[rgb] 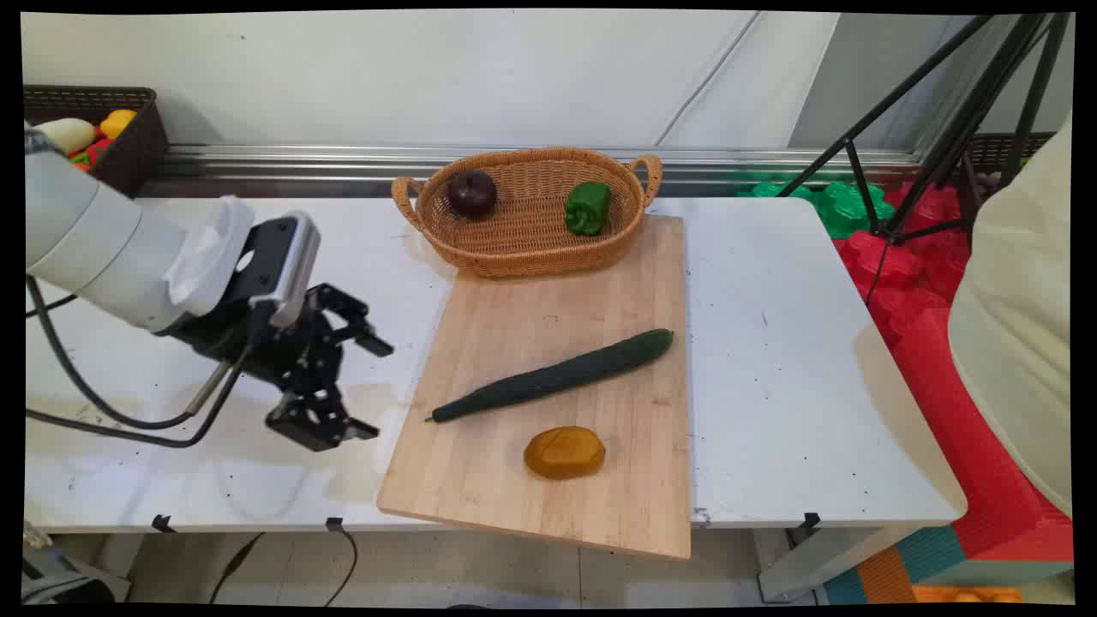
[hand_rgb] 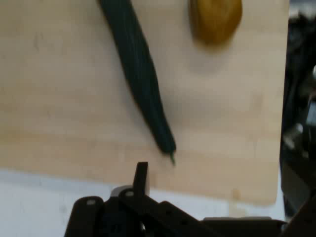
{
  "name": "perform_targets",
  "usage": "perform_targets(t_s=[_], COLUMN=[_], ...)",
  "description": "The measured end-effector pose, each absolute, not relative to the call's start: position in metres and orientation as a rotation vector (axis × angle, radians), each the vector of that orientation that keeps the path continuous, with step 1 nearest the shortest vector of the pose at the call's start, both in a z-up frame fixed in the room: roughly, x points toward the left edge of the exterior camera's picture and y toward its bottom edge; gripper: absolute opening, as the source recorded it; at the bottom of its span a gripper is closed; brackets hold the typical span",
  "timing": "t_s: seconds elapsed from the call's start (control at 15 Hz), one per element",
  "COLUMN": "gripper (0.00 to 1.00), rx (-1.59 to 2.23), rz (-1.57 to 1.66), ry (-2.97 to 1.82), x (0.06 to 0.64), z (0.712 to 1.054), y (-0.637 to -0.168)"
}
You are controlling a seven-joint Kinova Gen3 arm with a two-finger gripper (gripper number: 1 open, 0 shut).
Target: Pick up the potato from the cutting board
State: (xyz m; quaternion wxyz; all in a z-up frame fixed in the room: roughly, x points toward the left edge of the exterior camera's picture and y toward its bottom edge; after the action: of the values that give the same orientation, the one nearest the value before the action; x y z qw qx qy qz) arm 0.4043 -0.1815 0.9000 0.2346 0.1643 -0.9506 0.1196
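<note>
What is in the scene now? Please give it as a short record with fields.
end effector: open, holds nothing, over the table left of the board
board: wooden, on the table, near edge past the table's front
cucumber: lies slantwise on the board, stem tip toward the end effector
potato: on the board, nearer the front than the cucumber, apart from it
basket: wicker, at the board's far end
in basket: dark round fruit left, pepper right

A robotics lab staged as a kitchen: a white bench [rgb: 771, 360] holds a wooden cutting board [rgb: 557, 480] and toy vegetables, with black tripod legs [rgb: 908, 128] and red foam floor mats [rgb: 951, 343] beside it.
</note>
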Motion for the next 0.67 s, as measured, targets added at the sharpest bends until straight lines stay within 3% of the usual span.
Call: perform_targets(t_s=[0.67], gripper=[1.0], rx=[0.42], rz=[0.336], ry=[-2.536], x=[0.334], z=[0.924], y=[-0.193])
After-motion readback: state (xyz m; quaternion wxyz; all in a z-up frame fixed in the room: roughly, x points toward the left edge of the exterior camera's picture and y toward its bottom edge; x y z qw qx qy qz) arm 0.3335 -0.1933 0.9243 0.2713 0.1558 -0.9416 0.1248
